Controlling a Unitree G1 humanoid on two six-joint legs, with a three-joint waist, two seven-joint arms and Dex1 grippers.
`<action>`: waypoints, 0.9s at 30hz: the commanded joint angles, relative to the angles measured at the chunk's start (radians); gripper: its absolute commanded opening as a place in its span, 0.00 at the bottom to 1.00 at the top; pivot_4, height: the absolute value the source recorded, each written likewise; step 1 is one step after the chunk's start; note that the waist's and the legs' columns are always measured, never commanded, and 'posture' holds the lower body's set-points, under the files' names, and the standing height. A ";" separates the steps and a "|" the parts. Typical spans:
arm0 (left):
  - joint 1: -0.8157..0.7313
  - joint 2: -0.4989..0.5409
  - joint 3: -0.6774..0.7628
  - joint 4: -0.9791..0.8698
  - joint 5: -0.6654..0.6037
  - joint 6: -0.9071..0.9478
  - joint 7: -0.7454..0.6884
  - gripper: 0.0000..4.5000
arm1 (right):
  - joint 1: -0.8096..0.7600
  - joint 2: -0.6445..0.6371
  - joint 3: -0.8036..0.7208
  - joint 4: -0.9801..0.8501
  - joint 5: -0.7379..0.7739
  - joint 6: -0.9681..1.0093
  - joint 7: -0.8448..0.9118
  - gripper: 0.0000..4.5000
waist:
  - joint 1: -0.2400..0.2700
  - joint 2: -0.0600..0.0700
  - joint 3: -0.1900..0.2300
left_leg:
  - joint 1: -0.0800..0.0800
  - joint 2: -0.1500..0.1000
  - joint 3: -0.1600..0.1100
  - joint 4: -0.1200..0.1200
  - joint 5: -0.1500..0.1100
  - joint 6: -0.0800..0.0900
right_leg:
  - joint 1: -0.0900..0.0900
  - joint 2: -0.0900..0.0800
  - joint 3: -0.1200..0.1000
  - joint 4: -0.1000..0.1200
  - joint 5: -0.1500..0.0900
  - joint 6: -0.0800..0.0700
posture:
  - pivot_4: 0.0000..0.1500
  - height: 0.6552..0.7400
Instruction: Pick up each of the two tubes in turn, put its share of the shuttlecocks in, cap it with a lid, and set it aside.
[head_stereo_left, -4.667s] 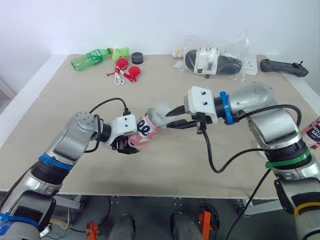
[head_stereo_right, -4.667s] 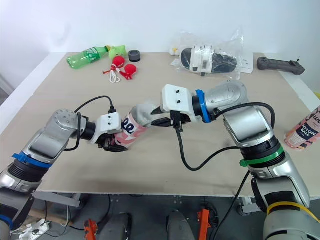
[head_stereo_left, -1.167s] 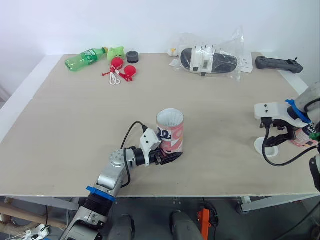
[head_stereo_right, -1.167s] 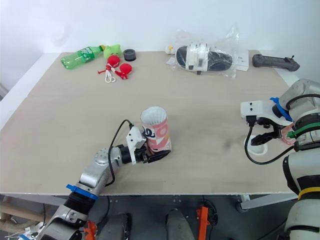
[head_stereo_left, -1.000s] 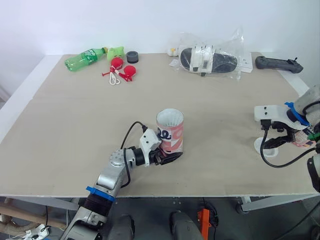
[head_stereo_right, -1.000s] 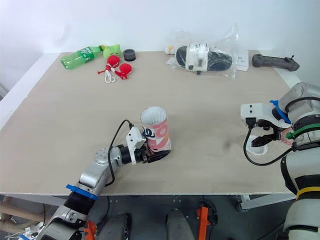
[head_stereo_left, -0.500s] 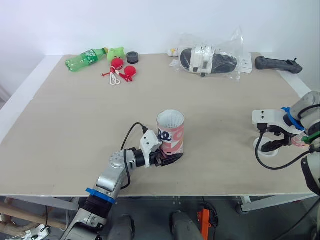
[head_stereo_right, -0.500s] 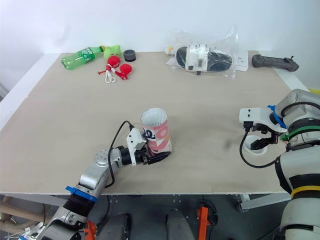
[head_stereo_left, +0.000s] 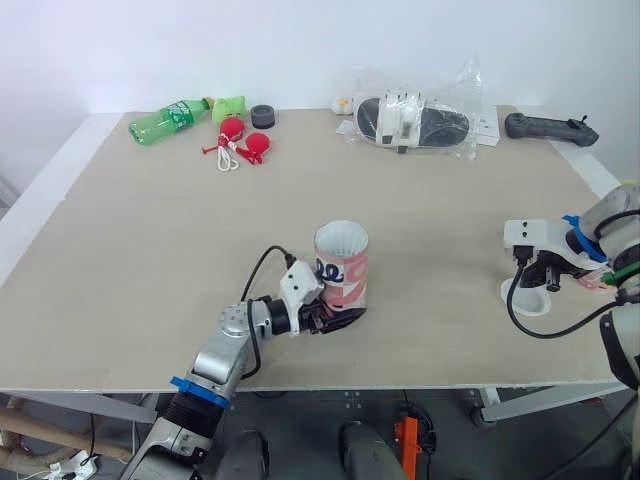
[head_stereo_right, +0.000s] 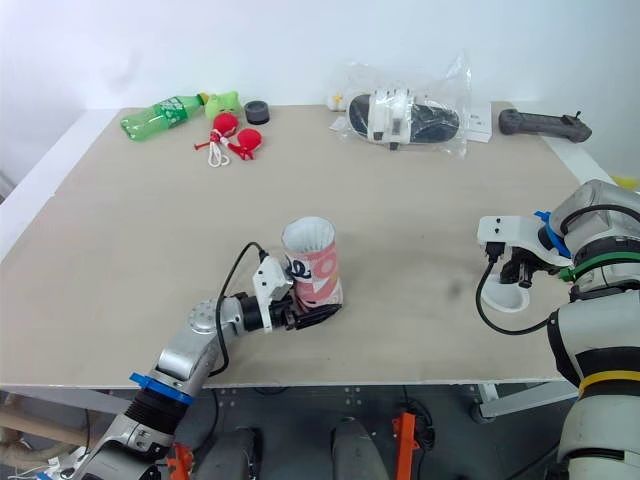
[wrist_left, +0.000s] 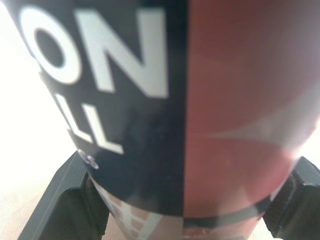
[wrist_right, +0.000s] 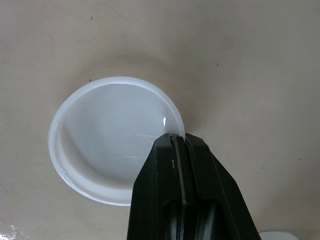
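A pink and navy tube (head_stereo_left: 341, 268) stands upright near the table's front edge, white shuttlecock feathers showing in its open top. My left gripper (head_stereo_left: 334, 318) is shut on the tube's base; in the left wrist view its fingers (wrist_left: 67, 200) flank the tube (wrist_left: 200, 100). At the right edge a white lid (head_stereo_left: 526, 299) lies flat on the table. My right gripper (wrist_right: 178, 141) points down at it, shut on the rim of the lid (wrist_right: 110, 150). A second pink tube (head_stereo_left: 592, 283) peeks out behind the right arm, mostly hidden.
Along the far edge lie a green bottle (head_stereo_left: 165, 117), a green toy (head_stereo_left: 229, 105), red balls with a cord (head_stereo_left: 243, 142), a black cap (head_stereo_left: 264, 114), a plastic bag holding a black and white item (head_stereo_left: 420, 118), and a black handle (head_stereo_left: 546, 128).
My right gripper has come down onto the white lid and shut on its rim. Several seconds ago my left gripper held the tilted tube while my right held shuttlecocks at its open end; the tube now stands upright in the left gripper.
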 joint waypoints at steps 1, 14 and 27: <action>0.000 0.000 -0.003 -0.026 -0.012 -0.004 0.000 0.70 | -0.024 -0.002 -0.037 -0.003 0.018 -0.011 0.018 0.01 | -0.001 0.000 0.000 | 0.000 0.000 0.000 0.000 0.000 0.000 | 0.000 0.000 0.000 0.000 0.000 0.000 | 1.00 1.00; -0.039 0.049 -0.059 0.084 0.116 -0.094 0.023 0.70 | -0.299 0.026 0.044 -0.340 0.634 0.284 0.207 0.01 | -0.024 0.004 0.000 | 0.001 0.000 0.000 -0.001 0.000 0.000 | -0.001 0.001 0.002 0.001 0.001 0.001 | 1.00 1.00; -0.048 0.047 -0.060 0.129 0.098 -0.100 0.010 0.70 | -0.430 -0.042 0.273 -0.740 1.040 0.680 0.207 0.01 | -0.023 0.004 0.000 | 0.001 0.000 0.000 0.000 0.000 0.001 | -0.002 0.002 0.002 0.001 0.001 0.000 | 1.00 1.00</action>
